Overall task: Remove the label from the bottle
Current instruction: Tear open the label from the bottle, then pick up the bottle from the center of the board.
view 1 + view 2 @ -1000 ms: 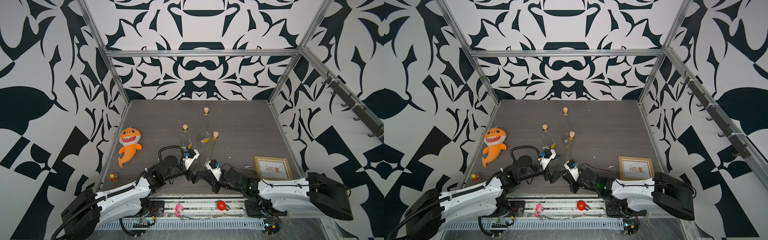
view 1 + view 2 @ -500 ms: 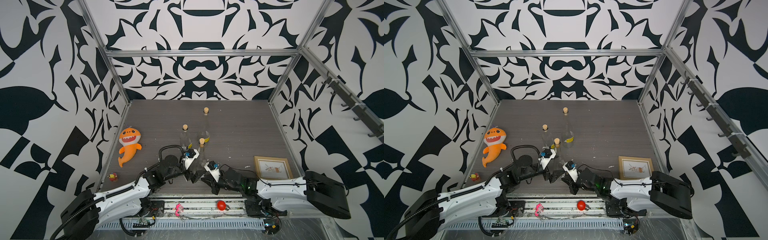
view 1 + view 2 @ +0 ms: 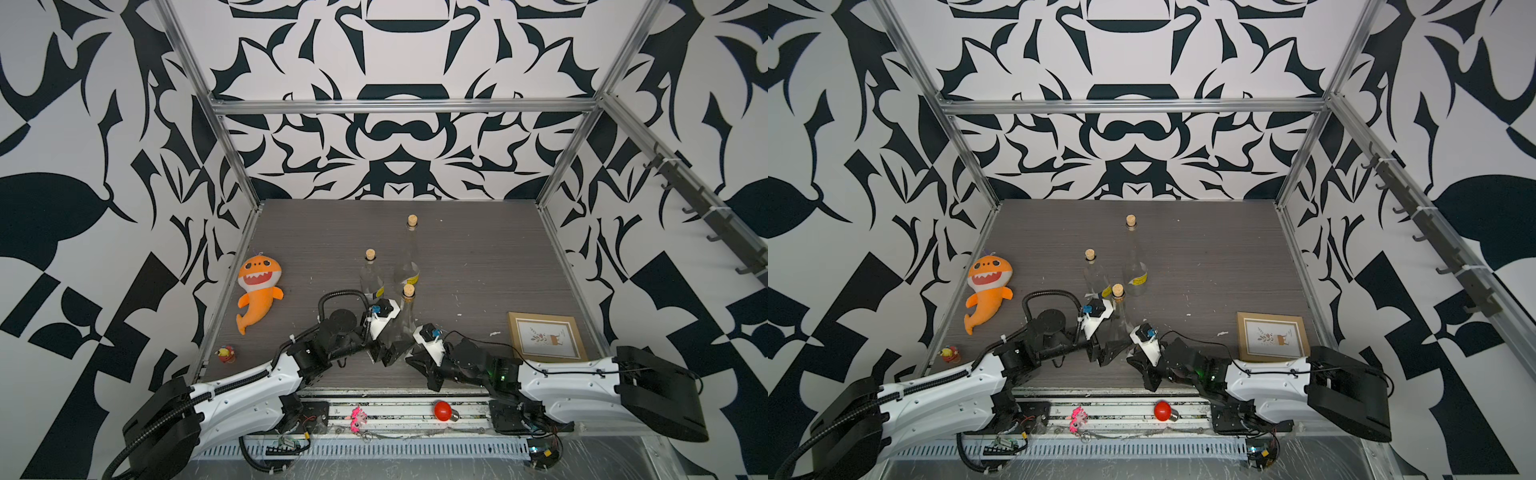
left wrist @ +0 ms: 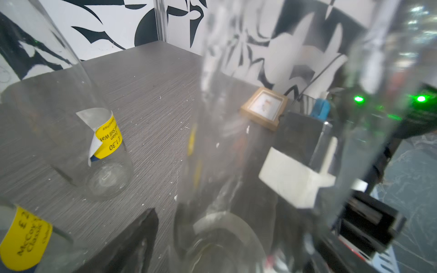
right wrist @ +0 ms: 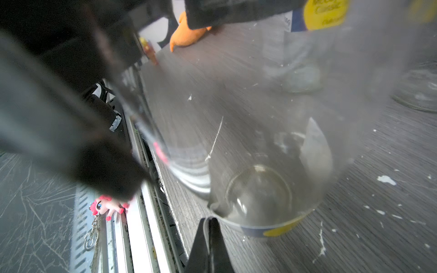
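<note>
A clear corked bottle [image 3: 405, 322] [image 3: 1120, 316] stands near the table's front edge, between the two arms. My left gripper [image 3: 384, 355] [image 3: 1100, 353] is open and straddles its base. In the left wrist view a strip of table shows between one black finger [image 4: 137, 238] and the glass [image 4: 224, 236]. My right gripper [image 3: 409, 358] [image 5: 209, 234] is shut on a thin white edge of the label. The label's blue and yellow band [image 5: 272, 230] still wraps the bottle's base.
Two more corked bottles stand behind, a short one [image 3: 371, 278] and a tall one [image 3: 408, 257] with a half-peeled yellow label [image 4: 104, 139]. An orange shark plush [image 3: 258, 286] lies at the left and a picture frame [image 3: 546, 336] at the right. White paper scraps dot the table.
The front bottle's corked neck has swung from leaning right to nearly upright and has come a little nearer. Both grippers have stayed at its base.
</note>
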